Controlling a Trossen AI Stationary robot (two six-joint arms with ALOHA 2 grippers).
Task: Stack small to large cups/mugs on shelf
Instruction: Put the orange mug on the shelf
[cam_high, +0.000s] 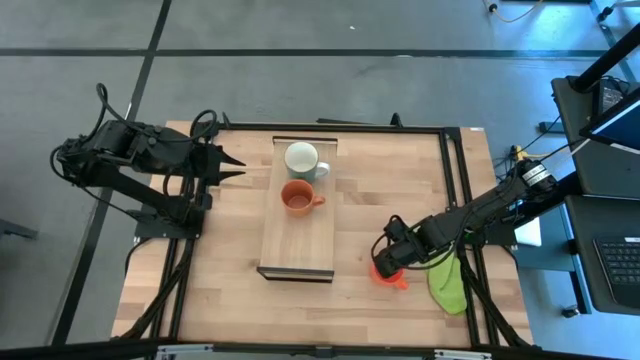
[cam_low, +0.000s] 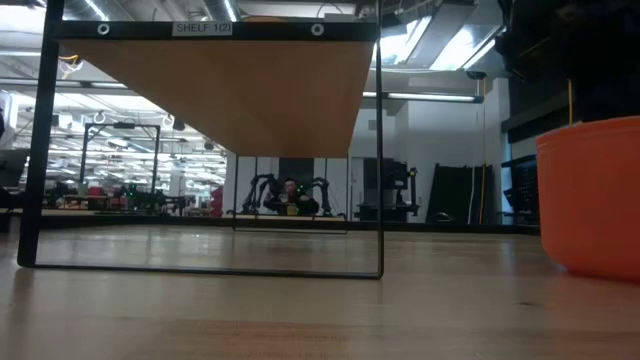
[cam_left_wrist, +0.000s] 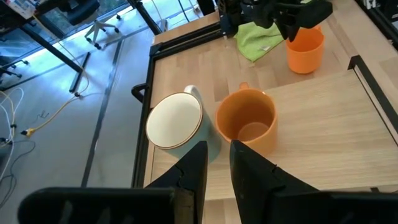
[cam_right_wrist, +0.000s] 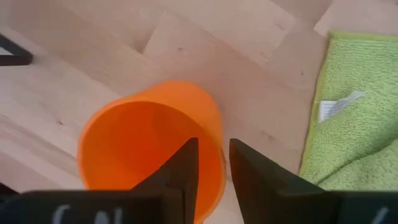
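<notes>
- Right claw (cam_high: 388, 262) covers most of the small orange-red mug (cam_high: 388, 272) from above; its fingers straddle the mug's rim, not yet closed on the wall.
- Green cloth (cam_high: 447, 283) lies just beside it on the worktop (cam_high: 400, 190).
- Left claw (cam_high: 232, 168) waits near the shelf (cam_high: 297, 240), fingers slightly apart.
- Three mugs: white mug (cam_high: 301, 158) and brownish-orange mug (cam_high: 297, 196) on the shelf.

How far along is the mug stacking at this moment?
Done: the pale mug and the brownish-orange mug stand side by side on the shelf, not stacked. In hand: the right gripper straddles the small orange mug's rim on the table. Left: shelving it. The left gripper waits beside the shelf.
</notes>
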